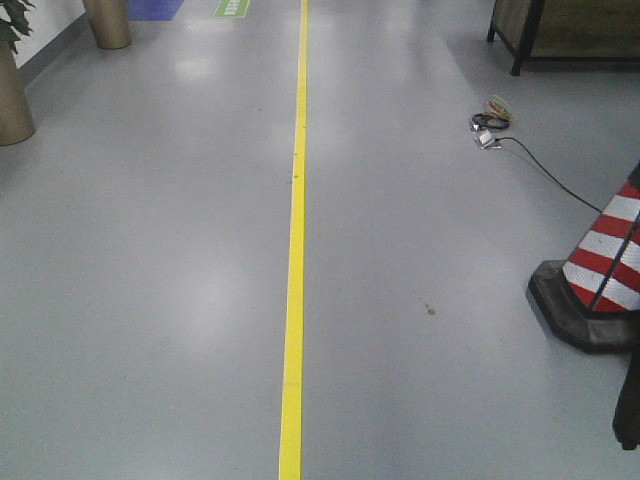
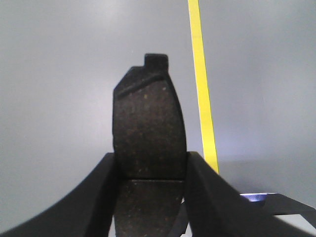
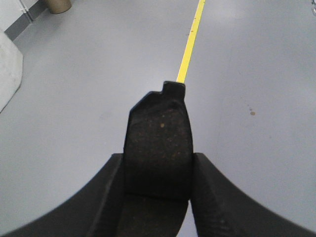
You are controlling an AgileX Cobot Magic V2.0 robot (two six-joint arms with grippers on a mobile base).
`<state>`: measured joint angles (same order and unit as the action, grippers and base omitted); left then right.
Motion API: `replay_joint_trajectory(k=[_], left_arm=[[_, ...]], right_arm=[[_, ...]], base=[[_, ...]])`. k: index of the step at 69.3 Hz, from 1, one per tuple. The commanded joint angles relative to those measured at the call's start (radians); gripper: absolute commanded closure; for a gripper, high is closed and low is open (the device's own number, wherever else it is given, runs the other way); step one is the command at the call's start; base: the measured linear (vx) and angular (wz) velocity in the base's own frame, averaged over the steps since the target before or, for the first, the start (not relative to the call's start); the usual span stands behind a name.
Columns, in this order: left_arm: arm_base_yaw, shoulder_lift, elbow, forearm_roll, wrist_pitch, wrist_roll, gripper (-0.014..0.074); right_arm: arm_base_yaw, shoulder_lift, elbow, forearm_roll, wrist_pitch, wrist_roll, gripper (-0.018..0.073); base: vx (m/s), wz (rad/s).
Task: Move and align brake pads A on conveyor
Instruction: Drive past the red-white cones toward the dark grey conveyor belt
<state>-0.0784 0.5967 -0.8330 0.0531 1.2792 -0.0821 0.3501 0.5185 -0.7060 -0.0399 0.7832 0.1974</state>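
Note:
My left gripper [image 2: 150,170] is shut on a brake pad [image 2: 148,128]: dark speckled friction face with a central groove, black backing tab at its top, held upright between the two black fingers above the grey floor. My right gripper [image 3: 158,173] is shut on a second brake pad [image 3: 158,143] of the same look, also upright between its fingers. The conveyor is out of view in all views. No other pads show. Neither gripper shows in the front view, apart from a dark arm part [image 1: 628,400] at the right edge.
Grey floor with a yellow line [image 1: 293,270] running away from me; it also shows in the left wrist view [image 2: 202,84] and the right wrist view [image 3: 190,44]. A red-and-white traffic cone [image 1: 600,270] stands right. Cable bundle [image 1: 490,125], dark furniture [image 1: 560,30] far right, planters [image 1: 108,22] far left.

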Motion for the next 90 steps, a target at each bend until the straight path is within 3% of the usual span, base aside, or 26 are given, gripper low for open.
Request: replay_joint_trajectory(k=[1,38,90], left_arm=[[-0.006,0.006,-0.027,0.001,-0.025,-0.008,0.0603],[-0.006,0.006,-0.027,0.001,-0.025,-0.008,0.0603],[-0.006,0.006,-0.027,0.001,-0.025,-0.008,0.0603]], right_arm=[[-0.003,0.003,-0.030,-0.007,-0.085,-0.008,0.0568],[-0.003,0.003,-0.030,-0.007,-0.085,-0.008,0.0568],[-0.003,0.003,-0.030,-0.007,-0.085,-0.008,0.0568]], base=[[0.63,-0.03],[0.48,-0.22],[0.35,-0.73]])
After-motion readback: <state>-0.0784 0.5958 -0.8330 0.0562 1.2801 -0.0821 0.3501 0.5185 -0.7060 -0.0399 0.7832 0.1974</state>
